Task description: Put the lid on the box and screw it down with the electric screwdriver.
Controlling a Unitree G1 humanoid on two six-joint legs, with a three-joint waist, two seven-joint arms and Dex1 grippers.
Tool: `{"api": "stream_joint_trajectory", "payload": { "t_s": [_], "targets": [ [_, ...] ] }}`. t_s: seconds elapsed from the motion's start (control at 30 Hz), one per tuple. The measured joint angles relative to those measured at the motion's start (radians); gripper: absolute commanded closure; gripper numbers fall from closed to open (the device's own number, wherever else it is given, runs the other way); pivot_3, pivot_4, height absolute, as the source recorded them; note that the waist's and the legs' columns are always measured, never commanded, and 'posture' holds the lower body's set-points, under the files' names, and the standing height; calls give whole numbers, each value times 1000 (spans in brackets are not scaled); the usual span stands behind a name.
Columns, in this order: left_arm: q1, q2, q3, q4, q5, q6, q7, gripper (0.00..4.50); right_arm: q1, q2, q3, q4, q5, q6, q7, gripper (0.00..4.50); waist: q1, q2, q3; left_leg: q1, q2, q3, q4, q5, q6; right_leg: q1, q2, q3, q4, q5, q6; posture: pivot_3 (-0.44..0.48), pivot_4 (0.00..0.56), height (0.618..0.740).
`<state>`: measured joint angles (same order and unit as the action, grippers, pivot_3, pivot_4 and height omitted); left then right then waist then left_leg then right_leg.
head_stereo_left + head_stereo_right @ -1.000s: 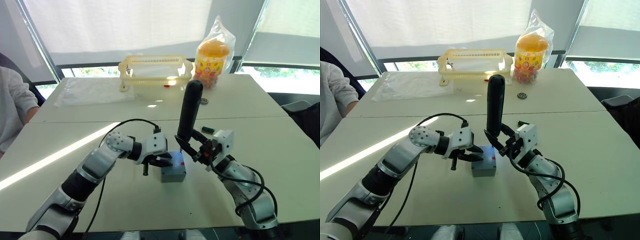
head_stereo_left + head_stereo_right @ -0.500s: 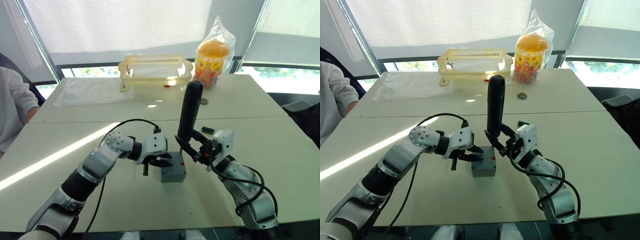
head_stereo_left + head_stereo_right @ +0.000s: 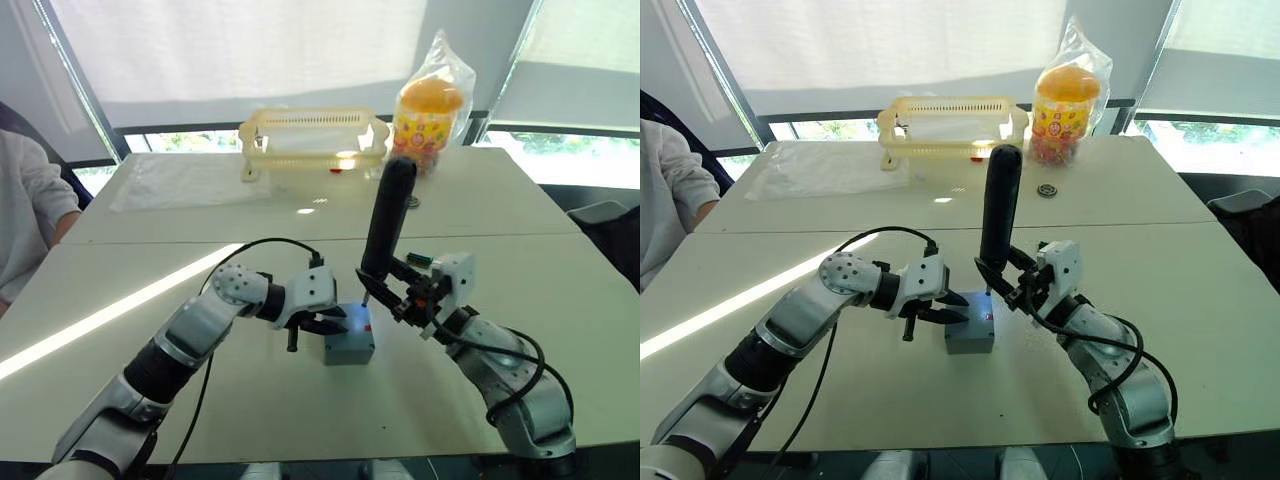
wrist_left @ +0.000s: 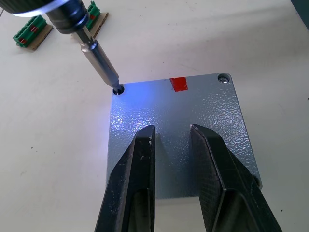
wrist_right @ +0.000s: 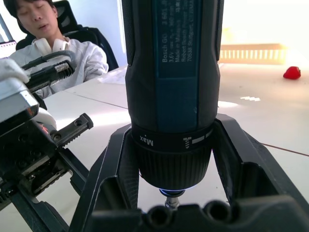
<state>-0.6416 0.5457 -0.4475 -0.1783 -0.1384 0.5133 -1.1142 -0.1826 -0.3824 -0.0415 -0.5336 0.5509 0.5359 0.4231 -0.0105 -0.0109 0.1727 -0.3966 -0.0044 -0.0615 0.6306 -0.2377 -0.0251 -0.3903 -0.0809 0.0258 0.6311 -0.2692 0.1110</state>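
Observation:
The grey box (image 3: 348, 352) stands mid-table with the grey lid (image 4: 217, 111) lying on top of it, a red mark at the lid's right edge. My right gripper (image 3: 388, 292) is shut on the black electric screwdriver (image 3: 388, 215), which stands nearly upright. Its metal bit (image 4: 99, 58) sits in a corner screw hole of the lid, and blue light falls on the lid there. My left gripper (image 4: 171, 131) rests over the lid from the left, its fingers (image 4: 145, 145) a narrow gap apart with nothing between them.
A yellow slotted basket (image 3: 312, 135) and a bagged snack jar (image 3: 430, 100) stand at the table's far side, with a clear plastic sheet (image 3: 180, 180) to their left. Green terminal blocks (image 4: 31, 34) lie just beyond the box. A seated person (image 3: 25, 215) is at the left edge.
My right arm and the screwdriver have shifted slightly right, and blue light now shows on the lid. The left gripper and the box have stayed put.

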Motion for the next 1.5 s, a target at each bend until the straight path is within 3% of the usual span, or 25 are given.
{"api": "stream_joint_trajectory", "payload": {
  "t_s": [0.13, 0.27, 0.5, 0.63, 0.73, 0.87, 1.03, 1.3, 1.5],
  "targets": [
    [0, 1, 3, -3, -1, -4, -5, 3375, -177, -58, -176, -76, 304, 159, -117, 2767, 0, 3, 2, -3, 0, 0, 0, 0, 0, -2, 0, 0, -1, 1, 0, 0, 150, 740],
    [13, -21, 30, 6, -28, 25, 10, 3375, -309, -82, -307, -16, 603, 244, -285, 2767, 0, 3, 3, -4, 0, 0, -1, 0, 0, -3, 0, -2, -1, 1, 0, 0, 150, 740],
    [7, -65, 168, 21, -141, 122, 64, 3375, -368, -153, -319, 174, 838, 365, -491, 2767, -4, 10, 11, -14, -2, 3, 1, 0, 0, -15, 0, 0, 1, 4, 3, 0, 150, 740],
    [-60, -49, 232, 16, -206, 176, 63, 3375, -436, -311, -323, 267, 922, 443, -507, 2767, 0, 10, 14, -15, -3, 1, -1, 0, 0, -16, 1, -2, 2, 4, 4, 0, 150, 740],
    [-72, 5, 235, 10, -211, 172, 28, 3375, -438, -504, -325, 363, 949, 574, -473, 2767, -1, 9, 14, -16, -3, 2, -2, 0, 1, -16, 1, -2, -1, 3, 4, 0, 150, 740],
    [-84, 0, 198, 3, -225, 149, -30, 3375, -340, -727, -316, 507, 1028, 790, -435, 2767, 10, 8, 15, -18, -3, 2, -1, 0, 2, -16, 1, -2, -2, 3, 4, 0, 150, 740],
    [-110, -36, 87, -1, -179, 42, -82, 3375, -170, -906, -314, 658, 995, 1020, -342, 2767, 16, 10, 15, -18, -3, 4, 1, 0, 2, -16, 1, -1, -1, 3, 3, 0, 150, 740],
    [-117, -107, 26, 23, -127, -18, -72, 3375, -107, -969, -259, 738, 883, 1072, -175, 2767, -9, 11, 15, -14, -2, 5, 1, 0, 2, -16, 3, 0, 0, 4, 4, 0, 150, 740],
    [-109, -118, 21, 14, -114, -14, -54, 3375, -252, -940, -84, 802, 742, 1072, -98, 2767, -3, 11, 15, -15, -2, 5, 1, 0, 1, -15, 3, 0, 0, 4, 4, 0, 150, 740]
  ]
}}
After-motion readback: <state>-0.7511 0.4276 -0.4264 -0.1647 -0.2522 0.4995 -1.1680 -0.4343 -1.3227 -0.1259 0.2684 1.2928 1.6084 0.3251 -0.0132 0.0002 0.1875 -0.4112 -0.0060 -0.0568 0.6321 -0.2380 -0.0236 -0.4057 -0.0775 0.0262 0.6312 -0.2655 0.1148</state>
